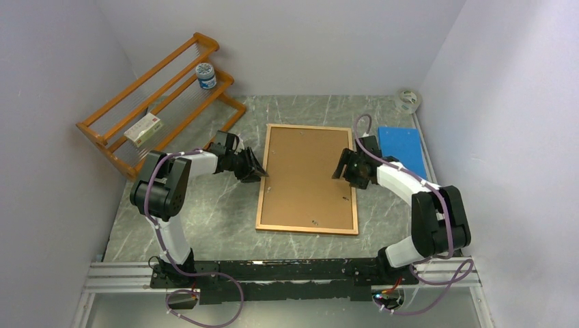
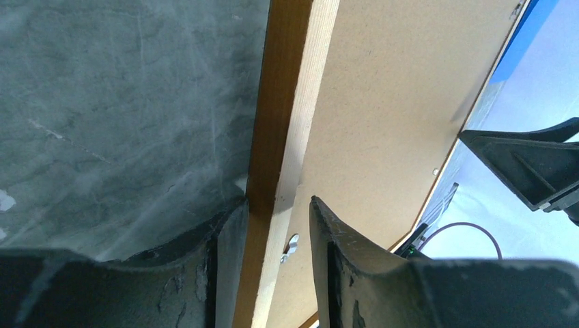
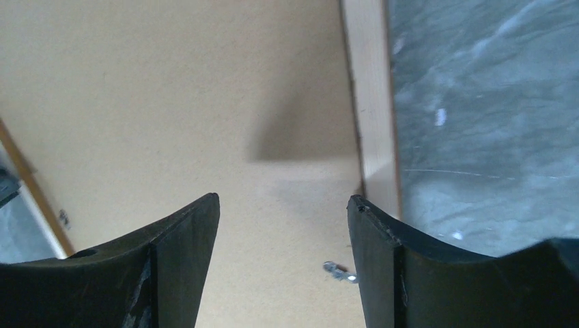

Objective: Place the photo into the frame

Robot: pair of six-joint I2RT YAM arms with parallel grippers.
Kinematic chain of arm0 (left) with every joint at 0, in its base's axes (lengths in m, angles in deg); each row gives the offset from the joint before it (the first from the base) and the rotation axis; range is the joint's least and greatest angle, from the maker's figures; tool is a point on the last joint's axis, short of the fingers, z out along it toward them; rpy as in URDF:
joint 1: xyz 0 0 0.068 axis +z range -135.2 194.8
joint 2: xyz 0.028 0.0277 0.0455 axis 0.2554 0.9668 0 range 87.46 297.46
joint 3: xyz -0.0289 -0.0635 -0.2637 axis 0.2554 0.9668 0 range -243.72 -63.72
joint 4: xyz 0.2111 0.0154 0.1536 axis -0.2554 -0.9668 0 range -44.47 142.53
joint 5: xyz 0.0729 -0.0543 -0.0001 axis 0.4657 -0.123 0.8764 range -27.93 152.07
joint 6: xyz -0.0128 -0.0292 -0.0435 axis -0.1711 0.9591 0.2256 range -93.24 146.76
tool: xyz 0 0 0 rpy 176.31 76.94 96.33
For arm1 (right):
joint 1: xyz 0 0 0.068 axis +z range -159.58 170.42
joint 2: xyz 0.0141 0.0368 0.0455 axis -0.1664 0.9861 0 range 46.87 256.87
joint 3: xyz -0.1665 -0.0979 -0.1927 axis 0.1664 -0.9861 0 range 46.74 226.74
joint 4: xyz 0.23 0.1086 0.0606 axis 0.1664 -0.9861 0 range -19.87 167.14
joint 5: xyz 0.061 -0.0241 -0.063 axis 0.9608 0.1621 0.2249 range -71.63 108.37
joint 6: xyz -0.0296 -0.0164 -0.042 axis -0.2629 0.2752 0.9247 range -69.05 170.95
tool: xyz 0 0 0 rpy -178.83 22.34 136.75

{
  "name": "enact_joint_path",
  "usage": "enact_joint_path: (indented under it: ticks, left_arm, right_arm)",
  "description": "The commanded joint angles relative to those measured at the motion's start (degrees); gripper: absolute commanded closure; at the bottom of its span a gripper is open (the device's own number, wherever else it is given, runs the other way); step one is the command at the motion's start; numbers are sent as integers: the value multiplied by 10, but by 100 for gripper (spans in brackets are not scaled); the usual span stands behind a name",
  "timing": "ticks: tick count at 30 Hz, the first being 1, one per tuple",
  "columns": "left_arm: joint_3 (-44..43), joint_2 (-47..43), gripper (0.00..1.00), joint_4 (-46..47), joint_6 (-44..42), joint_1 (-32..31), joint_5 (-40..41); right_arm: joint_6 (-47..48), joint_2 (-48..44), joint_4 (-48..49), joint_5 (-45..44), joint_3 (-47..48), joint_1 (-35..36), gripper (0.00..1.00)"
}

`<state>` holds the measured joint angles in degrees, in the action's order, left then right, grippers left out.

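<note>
The frame (image 1: 307, 229) lies face down on the grey table, its plain brown backing board (image 1: 307, 178) facing up. The photo is hidden. My left gripper (image 1: 258, 171) is at the frame's left rail (image 2: 283, 102). It is open (image 2: 276, 201), one finger outside the rail and the other over the board (image 2: 396, 102), with a metal clip (image 2: 291, 246) between them. My right gripper (image 1: 343, 167) hangs open (image 3: 283, 198) over the board (image 3: 171, 102) just inside the right rail (image 3: 372, 102). A small metal clip (image 3: 339, 272) lies beside its right finger.
An orange wooden rack (image 1: 157, 102) stands at the back left, with a jar (image 1: 205, 75) and a small box (image 1: 143, 130) on it. A blue sheet (image 1: 403, 147) lies right of the frame by the wall. A tape roll (image 1: 407, 100) sits in the back right corner.
</note>
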<state>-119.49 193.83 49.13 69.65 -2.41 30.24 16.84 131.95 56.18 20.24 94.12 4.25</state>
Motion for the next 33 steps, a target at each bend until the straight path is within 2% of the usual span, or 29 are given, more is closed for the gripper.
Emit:
enact_joint_path:
  ticks: [1,5,7,15,19,22,27,33]
  left_arm:
    - [14,10,56,1,-2,-9,-3]
    - [14,8,55,-3,-2,-9,-2]
    - [12,6,55,-10,-5,-9,3]
    - [4,-14,50,-53,-24,-7,40]
    - [4,-22,53,-70,-31,-7,61]
    - [10,-22,57,-69,-37,-8,71]
    - [24,-29,62,-57,-40,-13,75]
    - [39,-48,71,-62,-39,-30,87]
  right_arm:
    - [-16,-11,57,113,-32,-12,28]
    - [-18,-24,89,158,-47,-33,28]
    - [-13,-31,89,147,-47,-35,28]
    - [9,-117,51,44,-40,-35,25]
    - [-1,-143,21,-54,-59,-35,20]
    - [-1,-136,13,-76,-77,-35,17]
    - [0,-106,33,-30,-111,-34,17]
    - [7,-143,89,44,-160,-22,21]
